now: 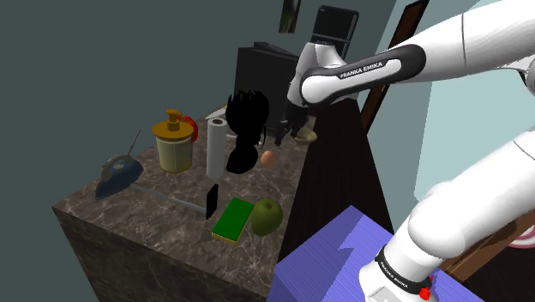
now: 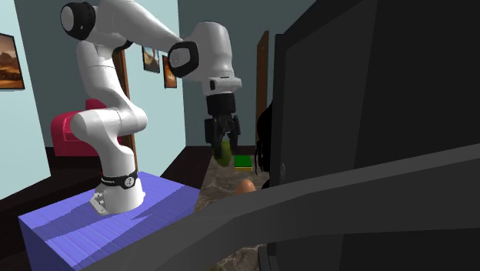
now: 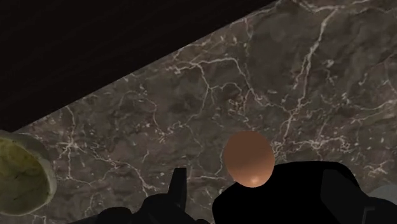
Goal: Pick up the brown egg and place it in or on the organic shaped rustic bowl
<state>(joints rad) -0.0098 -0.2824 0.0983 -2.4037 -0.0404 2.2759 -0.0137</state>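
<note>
The brown egg point(image 1: 267, 158) lies on the dark marble counter point(image 1: 163, 219), next to a black plant-like object point(image 1: 243, 129). The egg point(image 2: 246, 186) also shows low in the second exterior view, and in the wrist view the egg point(image 3: 249, 159) lies just ahead of the fingers. The rough pale-olive bowl point(image 1: 306, 135) sits at the counter's far edge, and its rim point(image 3: 22, 178) is off to the gripper's side. My gripper point(image 1: 292, 129) hovers above the counter between egg and bowl. The gripper point(image 2: 221, 138) is open and holds nothing, as the gripper point(image 3: 200, 191) shows in the wrist view.
On the counter stand a paper towel roll point(image 1: 215, 146), a yellow-lidded jar point(image 1: 174, 141), an iron point(image 1: 118, 174), a green apple point(image 1: 266, 216), a green sponge point(image 1: 231, 220) and a small black slab point(image 1: 212, 199). A large dark screen point(image 2: 385, 115) blocks the second exterior view's right.
</note>
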